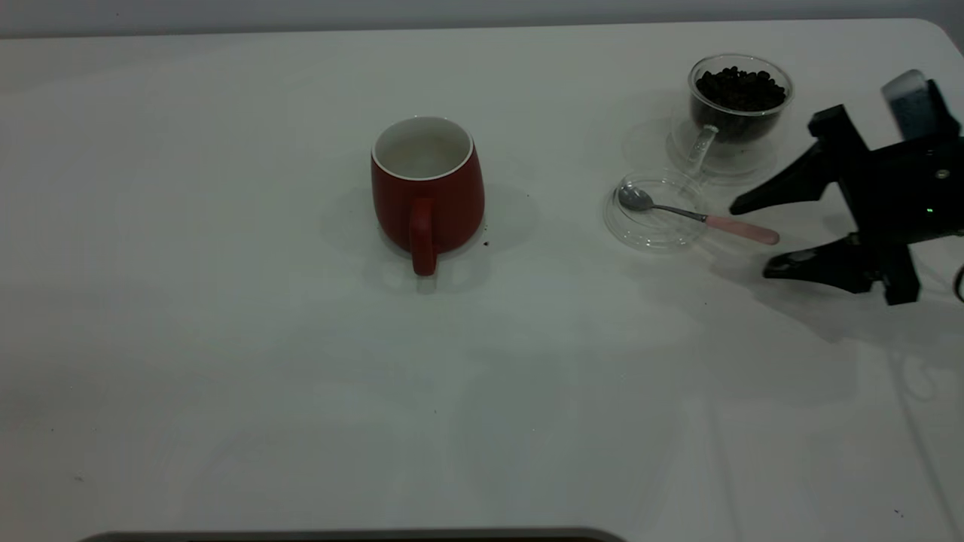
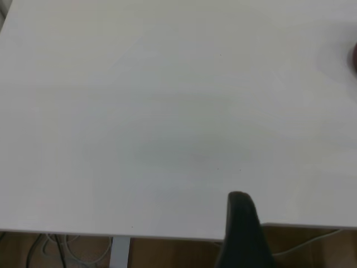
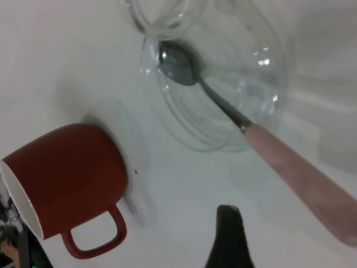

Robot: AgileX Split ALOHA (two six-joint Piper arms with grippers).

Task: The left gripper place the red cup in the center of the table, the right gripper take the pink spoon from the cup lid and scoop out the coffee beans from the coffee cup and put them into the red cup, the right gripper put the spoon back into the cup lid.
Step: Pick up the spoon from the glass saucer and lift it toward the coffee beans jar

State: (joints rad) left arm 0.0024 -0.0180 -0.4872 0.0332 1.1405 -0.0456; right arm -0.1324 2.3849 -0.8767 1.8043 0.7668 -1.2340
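A white table (image 1: pixel 226 361) fills the exterior view, bare but for a few dark specks and the task's things. At its right side the right gripper (image 1: pixel 749 235) hangs low with its jaws spread wide, empty, their tips on either side of the far end of the spoon's handle without touching it. The spoon (image 1: pixel 697 217) lies with its steel bowl in the lid (image 1: pixel 614 226) and its pink handle sticking out over the rim toward the gripper. Just behind the lid stands the coffee cup (image 1: pixel 734 113), heaped with beans (image 1: pixel 740 88). Well apart to the left, near the middle of the table, the red cup (image 1: pixel 428 192) stands upright and looks empty. The left gripper (image 2: pixel 241 220) is out of the exterior view; its wrist camera shows one dark fingertip over bare table near the edge, and it is open.

The spoon is probably light, stiff and thin, with a smooth round handle that may roll or slip between the jaws. The pink handle, beyond the rim, looks the best hold; the glass lid could skid or chip if knocked
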